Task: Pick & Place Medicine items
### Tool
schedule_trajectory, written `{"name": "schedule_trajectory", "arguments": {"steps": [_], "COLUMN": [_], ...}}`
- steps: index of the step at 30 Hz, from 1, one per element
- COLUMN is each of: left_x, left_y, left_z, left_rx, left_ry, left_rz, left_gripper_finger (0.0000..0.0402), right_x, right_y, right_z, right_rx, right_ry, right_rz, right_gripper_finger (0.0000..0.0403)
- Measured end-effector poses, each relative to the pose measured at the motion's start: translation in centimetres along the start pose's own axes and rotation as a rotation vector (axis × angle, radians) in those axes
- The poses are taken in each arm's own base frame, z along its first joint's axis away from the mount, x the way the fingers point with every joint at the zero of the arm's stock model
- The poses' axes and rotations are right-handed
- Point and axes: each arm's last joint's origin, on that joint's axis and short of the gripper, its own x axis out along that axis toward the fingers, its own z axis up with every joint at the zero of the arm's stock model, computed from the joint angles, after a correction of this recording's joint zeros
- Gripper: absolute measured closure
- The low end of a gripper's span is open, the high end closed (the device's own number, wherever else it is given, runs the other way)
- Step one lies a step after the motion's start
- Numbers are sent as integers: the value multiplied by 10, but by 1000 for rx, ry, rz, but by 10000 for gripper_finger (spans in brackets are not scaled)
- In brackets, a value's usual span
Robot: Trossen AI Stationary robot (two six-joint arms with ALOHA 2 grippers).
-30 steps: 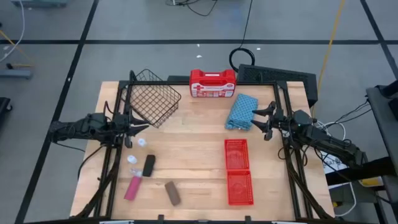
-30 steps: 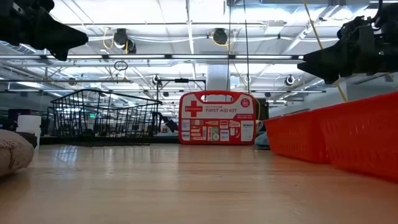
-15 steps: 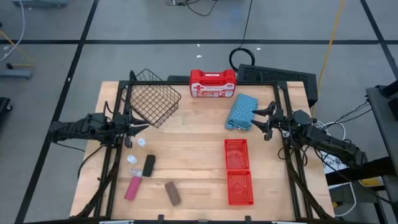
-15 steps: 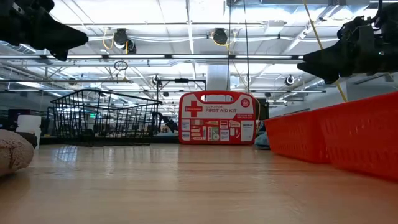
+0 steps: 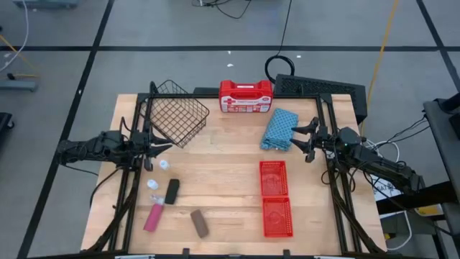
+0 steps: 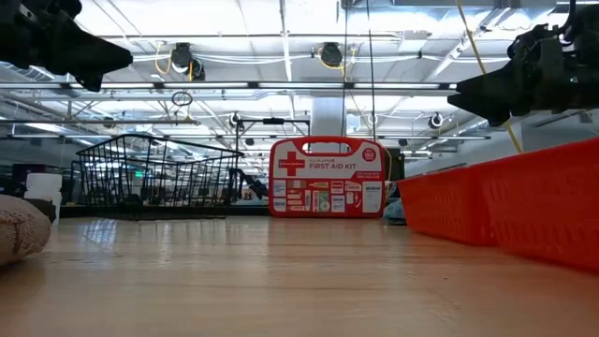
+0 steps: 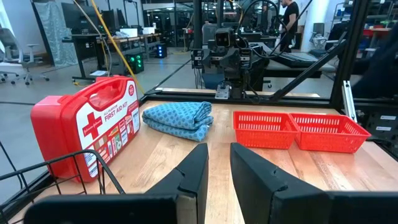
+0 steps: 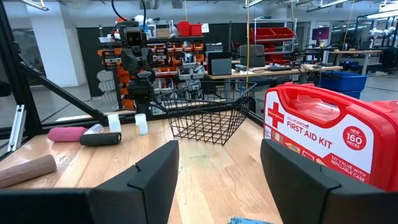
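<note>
The medicine items lie at the table's near left: small white bottles [image 5: 164, 165] [image 5: 152, 185], a black piece [image 5: 172, 191], a pink piece [image 5: 153, 216] and a brown piece [image 5: 198, 223]. The right wrist view shows them too, far across the table: pink [image 8: 67, 133], black [image 8: 99, 139], brown [image 8: 28, 169], and upright bottles [image 8: 114, 122] [image 8: 142, 123]. My left gripper [image 5: 168, 147] [image 7: 217, 149] hangs slightly open above the table's left side, beyond the bottles, pointing level. My right gripper [image 5: 293, 137] [image 8: 217, 149] hangs open by the blue cloth, with nothing between its fingers.
A black wire basket [image 5: 176, 111] stands tilted at the far left. A red first aid case [image 5: 246, 97] stands upright at the far edge. A folded blue cloth [image 5: 279, 128] lies beside it. A red two-compartment tray [image 5: 275, 198] lies at the near right.
</note>
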Motion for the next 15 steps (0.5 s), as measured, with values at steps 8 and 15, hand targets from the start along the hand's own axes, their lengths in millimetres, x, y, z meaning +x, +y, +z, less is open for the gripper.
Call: {"name": "schedule_trajectory", "arguments": {"steps": [8, 15], "left_x": [0, 0], "left_y": [0, 0], "left_z": [0, 0], "left_rx": [0, 0], "left_ry": [0, 0], "left_rz": [0, 0], "left_gripper_finger": [327, 327], "right_x": [0, 0], "right_y": [0, 0], "right_z": [0, 0], "right_rx": [0, 0], "right_ry": [0, 0], "right_rz": [0, 0], "right_gripper_finger": [186, 186]}}
